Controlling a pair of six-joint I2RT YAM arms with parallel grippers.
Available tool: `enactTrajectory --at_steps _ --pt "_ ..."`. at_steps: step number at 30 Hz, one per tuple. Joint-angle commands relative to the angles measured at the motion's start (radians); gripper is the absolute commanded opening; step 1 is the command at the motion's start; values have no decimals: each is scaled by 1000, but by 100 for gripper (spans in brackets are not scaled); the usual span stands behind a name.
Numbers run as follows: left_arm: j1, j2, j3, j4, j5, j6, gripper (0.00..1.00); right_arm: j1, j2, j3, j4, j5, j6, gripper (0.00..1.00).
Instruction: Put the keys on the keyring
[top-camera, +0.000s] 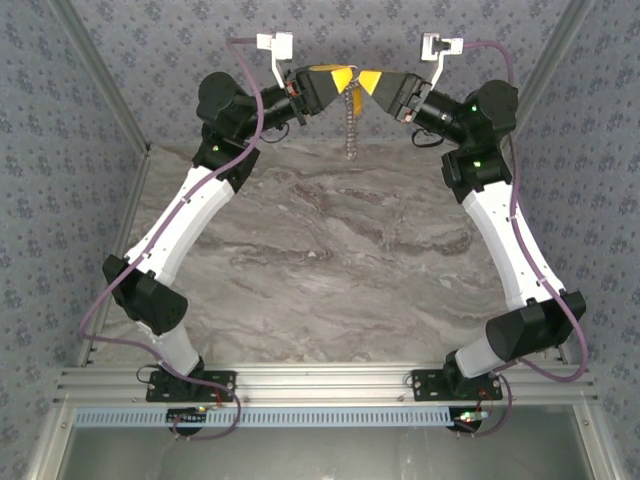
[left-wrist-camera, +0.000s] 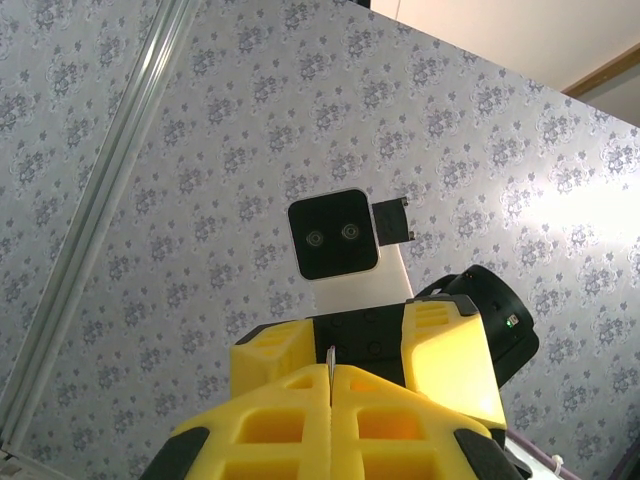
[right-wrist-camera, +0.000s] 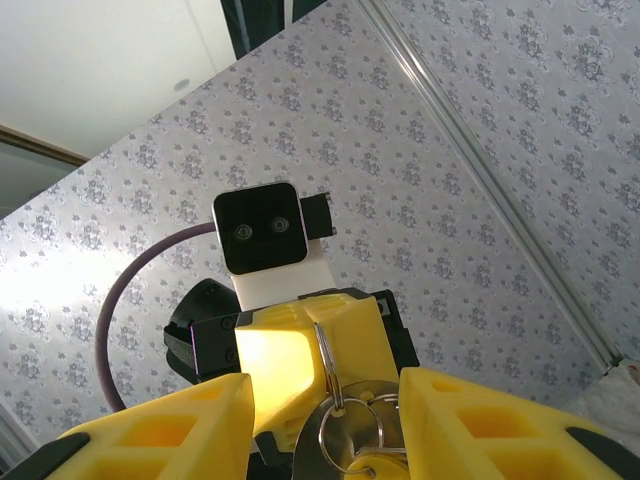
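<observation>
Hanging above the far edge of the marbled desk (top-camera: 320, 270), the keyring (top-camera: 350, 125) dangles, beaded and grey, from the spot where my two sets of fingers meet. My left fingers (left-wrist-camera: 280, 400) are pressed fully together on a thin sliver of its metal. My right fingers (right-wrist-camera: 480, 410) stand partly apart, straddling the steel rings (right-wrist-camera: 345, 428) at its top, and I cannot tell whether either pad touches them.

I judge the hanging length light and floppy. It will likely swing and give nothing to push against, so it is a poor place to grip. The rings look stiff, springy and slick. I would pinch them flat across the wire on one side, leaving the other side free for threading. The key (right-wrist-camera: 372, 466) I take to be the yellow-orange bit at the lower edge under the rings, cut off by the frame. It looks tiny and light, easy to flick away, and wants a pinch across its flat faces with its end left clear.

By count: one desk, one keyring, at least two overlapping rings, perhaps a third, and one key.
</observation>
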Motion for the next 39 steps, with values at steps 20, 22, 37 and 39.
enactTrajectory --at_steps 20,22,37,39 --pt "-18 -40 7 44 21 16 0 10 15 56 5 -1 -15 0" --pt "-17 -38 7 37 26 18 0 3 11 54 2 -11 -13 0" --pt "55 -55 155 -391 145 336 50 -81 -72 137 -559 -119 -385 0" --pt "57 -29 221 -500 182 408 51 -83 -69 179 -654 -120 -465 0"
